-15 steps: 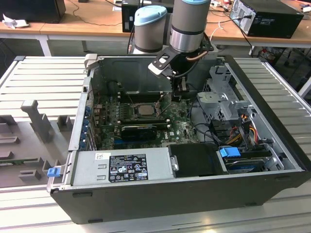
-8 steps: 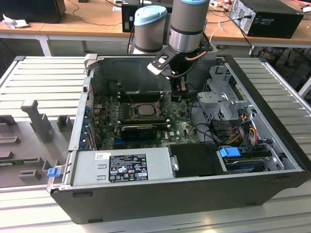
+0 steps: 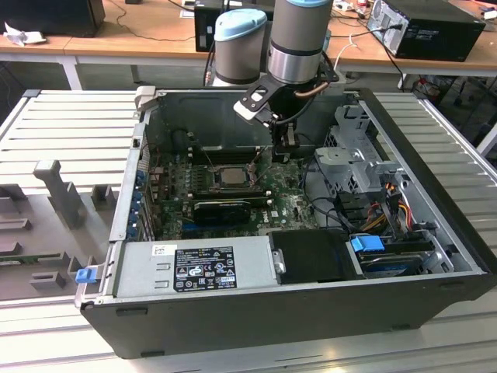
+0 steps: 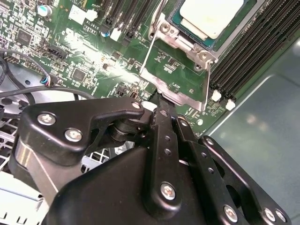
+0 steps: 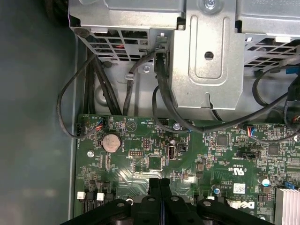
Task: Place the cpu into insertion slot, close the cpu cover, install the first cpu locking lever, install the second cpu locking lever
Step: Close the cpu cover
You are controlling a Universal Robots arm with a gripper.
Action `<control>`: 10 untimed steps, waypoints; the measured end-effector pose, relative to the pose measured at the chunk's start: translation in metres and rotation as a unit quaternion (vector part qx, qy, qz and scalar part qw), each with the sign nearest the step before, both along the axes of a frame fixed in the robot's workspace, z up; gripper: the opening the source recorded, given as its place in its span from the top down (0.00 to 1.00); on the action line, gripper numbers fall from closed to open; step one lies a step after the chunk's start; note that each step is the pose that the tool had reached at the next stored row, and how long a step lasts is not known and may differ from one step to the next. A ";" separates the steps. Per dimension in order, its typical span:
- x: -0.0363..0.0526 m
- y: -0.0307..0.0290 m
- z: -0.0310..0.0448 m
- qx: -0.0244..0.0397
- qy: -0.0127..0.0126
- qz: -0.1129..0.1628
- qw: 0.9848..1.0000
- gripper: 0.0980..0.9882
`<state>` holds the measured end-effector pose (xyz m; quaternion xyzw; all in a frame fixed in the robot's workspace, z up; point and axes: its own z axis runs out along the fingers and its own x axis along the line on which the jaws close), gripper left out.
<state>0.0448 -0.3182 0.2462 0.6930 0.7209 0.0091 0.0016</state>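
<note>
My gripper [image 4: 160,107] has its jaws together, with the tips touching the near edge of the cpu cover [image 4: 185,98], which stands tilted open. Beyond it, the cpu [image 4: 211,16] sits in the insertion slot [image 4: 171,33] on the green motherboard [image 4: 84,61].
</note>
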 end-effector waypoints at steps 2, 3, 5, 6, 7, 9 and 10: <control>-0.0032 0.0000 0.0000 0.000 0.000 0.000 1.000 0.99; -0.0038 0.0000 0.0000 0.000 0.000 0.000 1.000 0.99; -0.0049 0.0000 0.0000 0.000 0.000 0.000 1.000 0.99; -0.0055 0.0000 0.0000 0.000 0.000 0.000 1.000 0.99; -0.0063 0.0000 0.0000 0.000 0.000 0.000 1.000 0.99; -0.0079 0.0000 0.0000 0.000 0.000 0.000 1.000 0.99; -0.0086 0.0000 0.0000 0.000 0.000 0.000 1.000 0.99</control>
